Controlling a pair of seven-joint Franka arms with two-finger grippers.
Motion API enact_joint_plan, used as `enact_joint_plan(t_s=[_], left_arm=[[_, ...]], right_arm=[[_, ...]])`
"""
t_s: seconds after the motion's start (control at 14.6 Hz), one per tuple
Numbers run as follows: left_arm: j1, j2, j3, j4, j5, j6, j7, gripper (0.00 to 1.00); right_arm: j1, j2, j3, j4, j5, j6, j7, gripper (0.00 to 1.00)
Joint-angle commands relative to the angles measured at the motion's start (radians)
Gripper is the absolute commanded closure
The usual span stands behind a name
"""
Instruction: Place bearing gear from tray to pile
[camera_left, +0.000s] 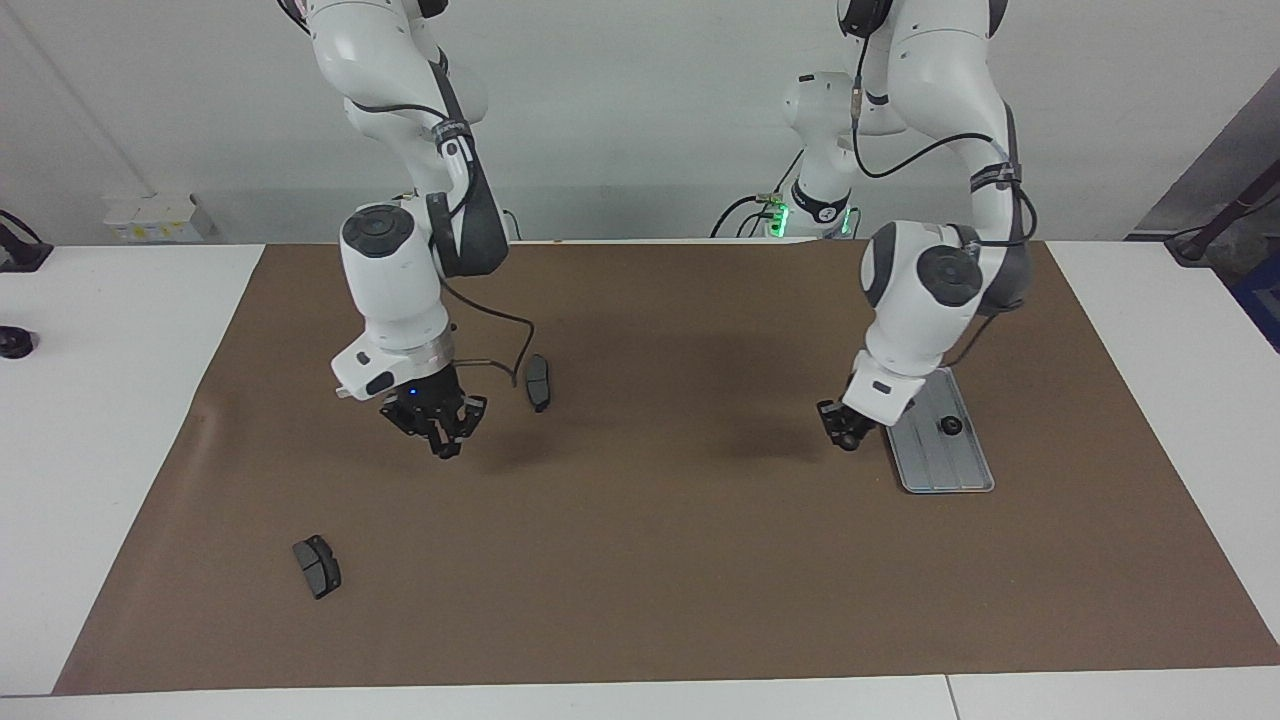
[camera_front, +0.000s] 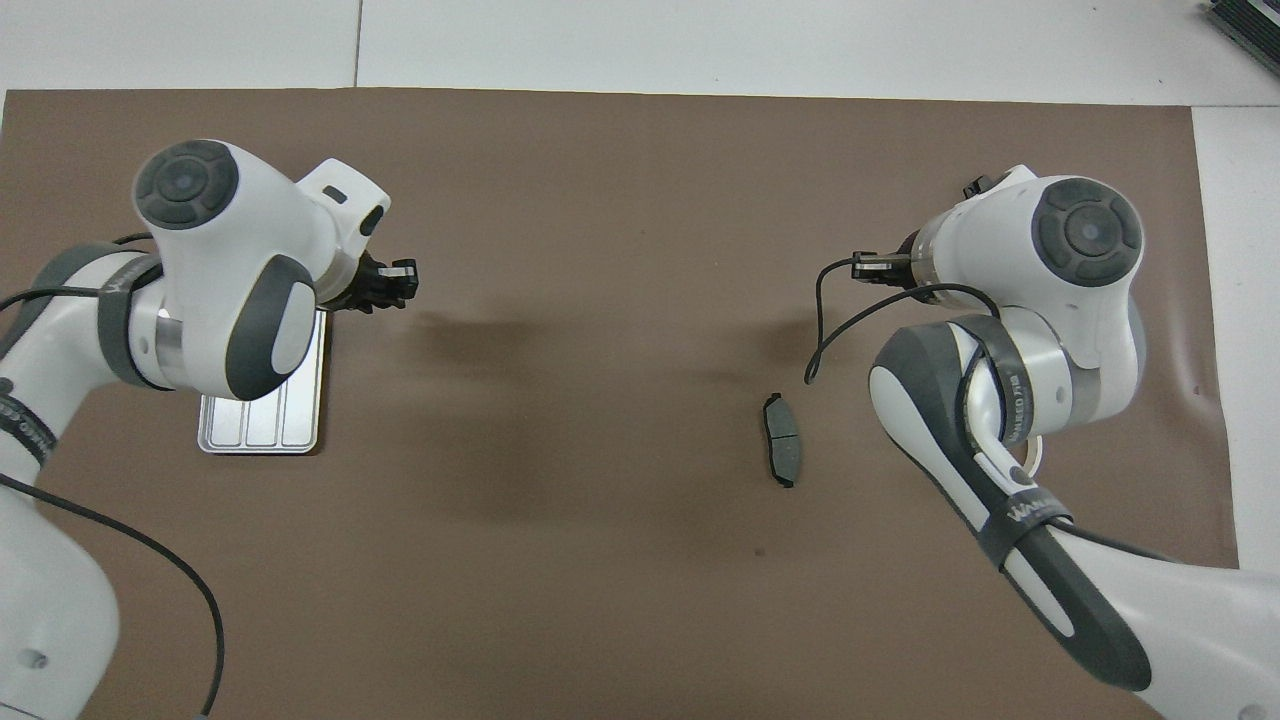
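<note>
Left hand (camera_left: 848, 430): I hold it just beside the tray (camera_left: 960, 470), off the long edge toward the right arm; grip unreadable.
Bearing gear (camera_left: 950, 425): on tray, mid-length, tray-ward of that hand.
Right hand (camera_left: 440, 425): moving, well apart from tray; grip unreadable.
Nearer arm: left.

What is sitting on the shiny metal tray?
One small black round piece lies on the tray. The tray's end nearer the robots is in plain view and empty.
</note>
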Motion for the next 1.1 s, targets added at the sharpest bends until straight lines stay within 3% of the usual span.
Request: enact_joint_plan(t_s=[0.0,0.14,0.34,0.41,0.48,0.69,0.76,0.82,0.96,1.03], left_arm=[[-0.116,0.008,0.014,0.023,0.012,0.006,-0.122,1.0],[-0.18,0.009,0.013,0.016,0.012,0.04,-0.159,1.0],[-0.28,0.057,0.014,0.023,0.01,0.139,-0.236,1.0],[-0.297,0.07,0.014,0.023,0.01,0.164,-0.241,1.0],[-0.305,0.08,0.014,0.025,0.01,0.187,-0.241,1.0],[-0.355,0.112,0.016,0.022,0.015,0.212,-0.242,1.0],[-0.357,0.112,0.016,0.02,0.016,0.213,-0.242,0.94],[-0.363,0.112,0.016,0.019,0.016,0.216,-0.242,0.67],[-0.375,0.112,0.017,0.019,0.019,0.209,-0.245,0.01],[-0.366,0.11,0.017,0.02,0.019,0.2,-0.244,0.0]], right_arm=[[-0.031,0.081,0.016,0.018,0.048,0.114,-0.022,1.0],[-0.036,0.141,0.016,0.053,0.053,0.147,-0.056,1.0],[-0.046,0.189,0.016,0.06,0.057,0.185,-0.078,0.79],[-0.049,0.192,0.016,0.056,0.057,0.198,-0.078,0.3],[-0.048,0.181,0.017,0.058,0.057,0.187,-0.078,0.0],[-0.04,0.1,0.017,0.06,0.057,0.11,-0.078,0.0],[-0.04,0.073,0.017,0.06,0.057,0.084,-0.078,0.0],[-0.034,0.04,0.017,0.06,0.057,0.039,-0.072,0.0],[-0.023,-0.016,0.017,0.06,0.057,-0.043,-0.067,0.0],[-0.01,-0.041,0.017,0.06,0.057,-0.08,-0.067,0.0]])
